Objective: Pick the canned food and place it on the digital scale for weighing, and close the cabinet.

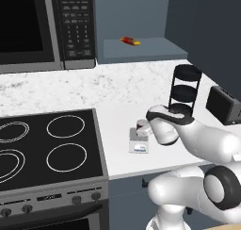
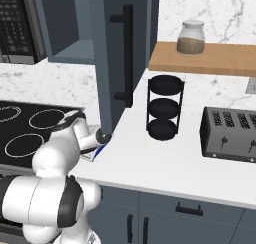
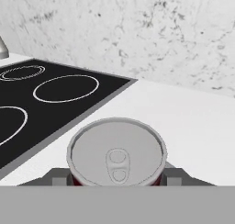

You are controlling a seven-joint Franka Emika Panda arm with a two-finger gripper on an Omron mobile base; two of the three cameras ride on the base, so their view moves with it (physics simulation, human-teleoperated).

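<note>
The canned food (image 3: 117, 154) shows its silvery top with a pull tab, close up at the bottom of the hand view. My gripper (image 1: 144, 128) is shut on the dark red canned food (image 1: 141, 125) right over the digital scale (image 1: 139, 143), a small grey square with a white front strip, on the white counter just right of the stove. I cannot tell whether the can rests on the scale. The cabinet stands open: its door (image 2: 107, 53) with the dark bar handle (image 2: 128, 58) swings out over the counter above my arm, and its shelf (image 1: 141, 49) is exposed.
A slim red-and-yellow item (image 1: 130, 41) lies on the cabinet shelf. The black stove (image 1: 47, 144) is to the left, the microwave (image 1: 42, 26) above it. A black three-tier rack (image 2: 164, 107), a toaster (image 2: 231, 134) and a jar (image 2: 191, 38) on a wooden shelf stand to the right.
</note>
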